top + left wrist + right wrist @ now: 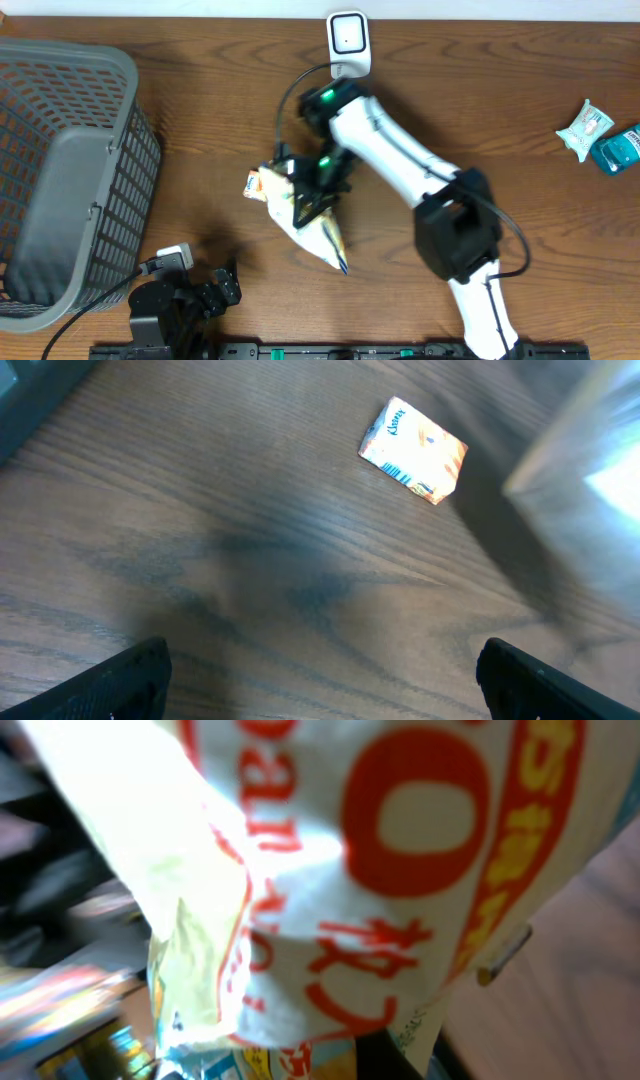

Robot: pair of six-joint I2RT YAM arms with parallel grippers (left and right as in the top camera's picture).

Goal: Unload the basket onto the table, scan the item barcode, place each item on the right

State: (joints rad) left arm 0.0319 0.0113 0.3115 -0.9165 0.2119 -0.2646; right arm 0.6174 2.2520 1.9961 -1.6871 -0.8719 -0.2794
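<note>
Snack bag (400,870) sits right against the right wrist lens, crumpled white film with big red print, filling nearly the whole view; the fingers can't be made out here, only blurred clutter low on the left. Left wrist view: left gripper (330,678) has its fingers spread wide, dark tips at both bottom corners, nothing between them, bare wooden table (200,510) underneath. Ahead of those fingers and slightly right, a small orange-white packet (412,450) lies flat on the wood; further right is a pale blurred shape, can't tell what. Overhead: right gripper (310,203) is clamped on the snack bag, and the bag trails from the fingers toward the front table edge. The small orange-white packet lies just beside those fingers on the basket (60,180) side; can't tell if it touches the bag. White scanner (347,38) stands beyond the fingers at the far edge, apart from the bag. Left gripper waits near the front edge, apart from the bag. Two small packs (598,138) lie far off on the right.
</note>
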